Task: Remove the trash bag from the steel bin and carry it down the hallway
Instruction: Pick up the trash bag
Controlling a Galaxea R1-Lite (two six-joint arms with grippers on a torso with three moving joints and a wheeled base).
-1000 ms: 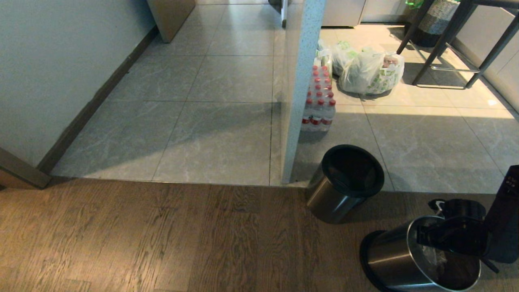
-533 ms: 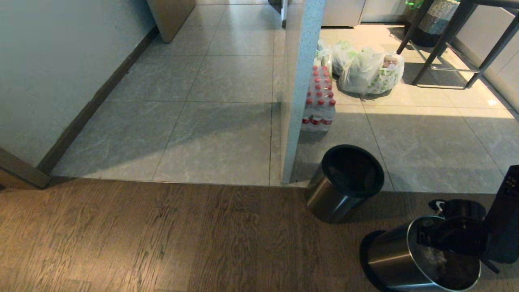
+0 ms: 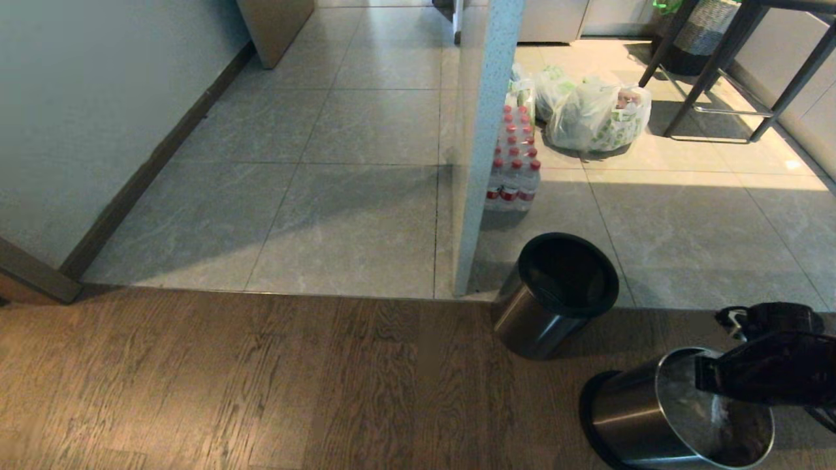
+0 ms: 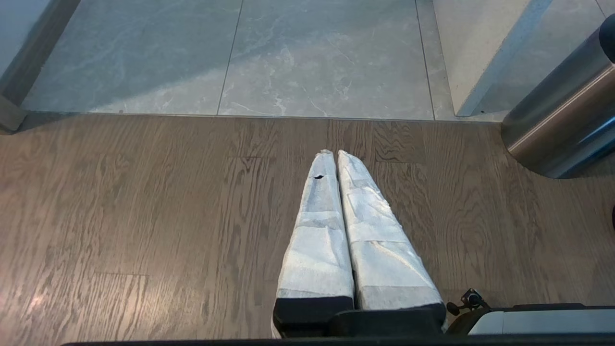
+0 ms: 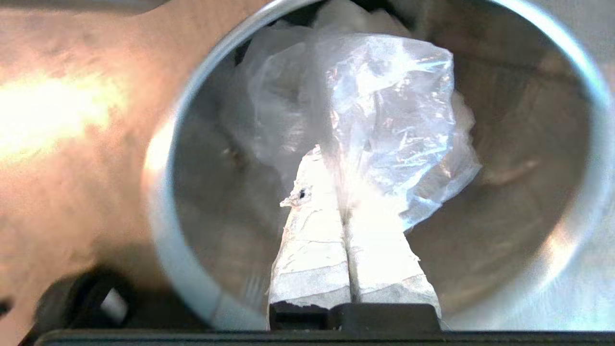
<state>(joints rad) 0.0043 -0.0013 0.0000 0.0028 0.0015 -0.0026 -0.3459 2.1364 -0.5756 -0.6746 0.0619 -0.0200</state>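
We see the steel bin (image 3: 653, 418) standing on the wooden floor (image 3: 261, 378) at the lower right of the head view, and our right gripper (image 5: 331, 163) is above its open mouth. In the right wrist view the two padded fingers (image 5: 312, 240) are pressed together, and between their tips they pinch the trash bag (image 5: 384, 120). The thin clear plastic is bunched up over the fingertips, and its lower part is inside the shiny wall of the bin. Our left gripper (image 4: 334, 154) is parked over the wooden floor, its white wrapped fingers closed on each other with nothing between them. Near the steel bin stands a second bin with a black inside (image 3: 555, 294), at the edge of the grey tiles (image 3: 359, 215). Farther back we see a pack of water bottles (image 3: 514, 163) and white bags with green print (image 3: 594, 111).
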